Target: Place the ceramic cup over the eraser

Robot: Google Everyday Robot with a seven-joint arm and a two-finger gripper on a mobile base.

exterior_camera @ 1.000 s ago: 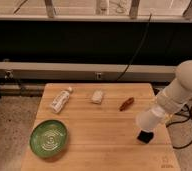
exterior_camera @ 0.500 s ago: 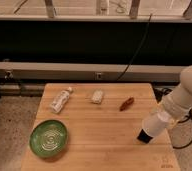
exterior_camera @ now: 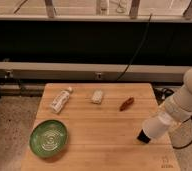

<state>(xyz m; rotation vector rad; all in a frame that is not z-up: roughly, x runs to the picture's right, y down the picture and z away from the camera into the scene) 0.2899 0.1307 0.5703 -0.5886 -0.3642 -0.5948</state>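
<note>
My hand [exterior_camera: 145, 136], grip state indiscernible, is well above the tabletop [exterior_camera: 104, 131] at near right; neither cup nor eraser visible.

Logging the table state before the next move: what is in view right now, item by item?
green plate: 1, green with ring pattern, front left of the table.
white bottle: 1, white, lying on its side at the back left.
pale block: 1, whitish, back middle.
reddish-brown piece: 1, reddish-brown oblong, back right of middle.
wooden table: 1, light wood, centre of view.
cables: a few, dark, hanging against the dark wall behind the table.
ceramic cup and eraser: neither can be made out separately; only a dark shape shows at the arm's tip.
arm: 1, white, reaching in from the right.
claw: 1, dark, at the table's front right, well above the surface.
</note>
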